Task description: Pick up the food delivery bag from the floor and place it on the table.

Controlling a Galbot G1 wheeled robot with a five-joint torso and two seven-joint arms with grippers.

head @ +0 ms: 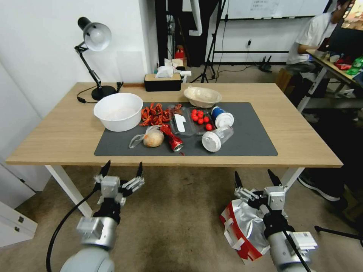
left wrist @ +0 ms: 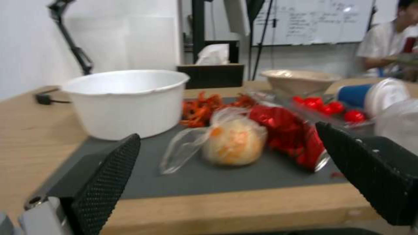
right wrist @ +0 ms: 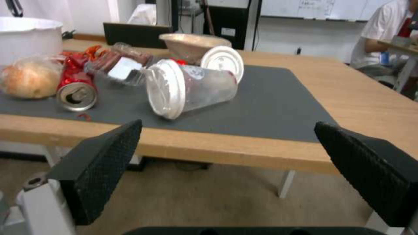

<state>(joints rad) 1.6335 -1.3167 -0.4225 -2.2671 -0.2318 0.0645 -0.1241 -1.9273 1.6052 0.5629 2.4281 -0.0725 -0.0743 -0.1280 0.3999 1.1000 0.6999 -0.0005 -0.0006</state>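
The food delivery bag (head: 242, 230), white with red sides and crumpled silver foil at its mouth, lies on the floor (head: 177, 223) at the lower right, partly behind my right arm. My right gripper (head: 255, 176) is open, held above the bag's far end and just in front of the table's (head: 302, 124) near edge. My left gripper (head: 121, 167) is open too, raised in front of the table edge on the left, holding nothing. Both wrist views look across the tabletop (left wrist: 26, 130) (right wrist: 370, 101) between wide-spread fingers (left wrist: 106, 173) (right wrist: 104, 160).
On the dark grey mat (head: 249, 139) lie a white bowl (head: 118, 110), crayfish shells (head: 154, 114), a bagged bread roll (head: 151, 138), a crushed red can (head: 172, 138), red balls (head: 200, 117) and two tipped cups (head: 216, 138). A lamp (head: 94, 56) and tissue box (head: 162, 81) stand behind.
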